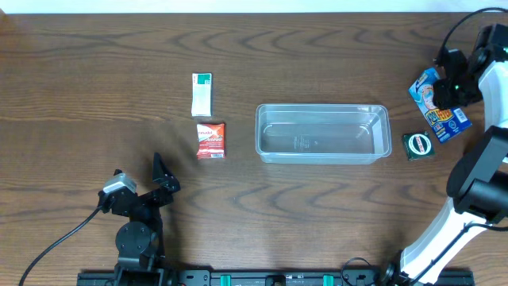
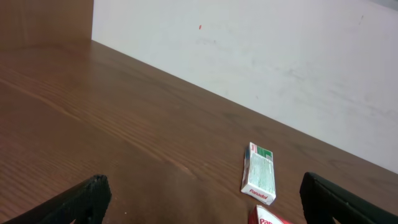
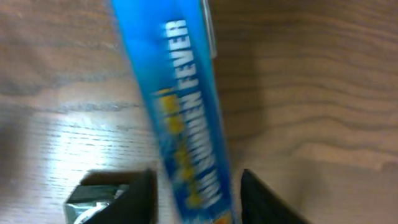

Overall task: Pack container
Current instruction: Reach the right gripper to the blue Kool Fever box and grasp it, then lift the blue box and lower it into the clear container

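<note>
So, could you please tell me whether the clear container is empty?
Empty: the container shows only bare table through its clear base.

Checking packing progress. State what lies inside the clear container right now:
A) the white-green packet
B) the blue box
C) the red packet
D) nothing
D: the container shows only its bare bottom, while the red packet and the white-green packet lie on the table off its left end, and the blue box is beyond its right end.
</note>
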Robot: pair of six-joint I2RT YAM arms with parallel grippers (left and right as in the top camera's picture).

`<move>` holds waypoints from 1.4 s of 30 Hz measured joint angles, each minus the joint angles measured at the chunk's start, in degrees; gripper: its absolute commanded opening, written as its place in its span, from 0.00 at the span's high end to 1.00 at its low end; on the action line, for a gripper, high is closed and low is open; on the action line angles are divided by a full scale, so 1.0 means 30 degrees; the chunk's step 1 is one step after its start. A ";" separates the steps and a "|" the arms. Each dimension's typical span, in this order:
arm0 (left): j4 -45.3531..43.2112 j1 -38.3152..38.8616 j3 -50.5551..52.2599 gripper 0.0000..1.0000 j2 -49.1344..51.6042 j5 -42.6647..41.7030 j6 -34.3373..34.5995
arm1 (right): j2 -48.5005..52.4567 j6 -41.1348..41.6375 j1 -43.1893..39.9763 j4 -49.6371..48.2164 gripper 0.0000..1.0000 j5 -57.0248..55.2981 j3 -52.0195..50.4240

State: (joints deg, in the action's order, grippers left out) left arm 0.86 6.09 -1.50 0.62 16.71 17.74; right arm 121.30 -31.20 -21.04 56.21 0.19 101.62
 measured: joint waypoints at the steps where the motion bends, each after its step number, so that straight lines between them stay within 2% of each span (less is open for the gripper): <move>1: 0.0000 0.0000 0.0000 0.02 0.0000 0.0000 0.0000 | 0.0066 0.0022 0.0000 -0.0044 0.64 0.0007 0.0000; 5: 0.0000 0.0000 0.0000 0.02 0.0000 0.0000 0.0000 | 0.0095 0.0015 0.0000 -0.0073 0.67 0.0000 0.0000; 7: 0.0000 0.0000 0.0000 0.02 0.0000 0.0000 0.0000 | 0.0095 -0.0066 -0.0007 -0.0073 0.75 0.0007 0.0000; 13: -0.0007 0.0000 0.0000 0.02 0.0000 0.0000 0.0000 | 0.0095 0.0124 0.0000 -0.0073 0.87 0.0015 0.0000; 22: 0.0000 0.0000 0.0000 0.02 0.0000 0.0000 0.0000 | -0.0153 0.0758 0.0007 0.0204 0.93 0.0022 0.0758; 29: -0.0007 0.0000 0.0000 0.02 0.0000 0.0000 0.0000 | -0.3002 0.1392 0.0532 0.1246 0.92 0.0517 0.2630; 35: 0.0000 0.0000 0.0000 0.02 0.0000 0.0000 0.0000 | -0.6863 0.0386 0.2827 0.2317 0.94 0.2098 0.3548; 40: 0.0000 0.0000 0.0000 0.02 0.0000 0.0000 0.0000 | -0.9092 -0.2084 0.6441 0.4197 0.94 0.3177 0.3723; 42: 0.0000 0.0000 0.0000 0.02 0.0000 0.0000 0.0000 | -0.9428 -0.3016 0.7927 0.5085 0.90 0.3373 0.3730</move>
State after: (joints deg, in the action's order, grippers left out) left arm 0.86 6.09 -1.50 0.62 16.71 17.74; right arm 93.01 -40.25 2.74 71.46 10.31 112.81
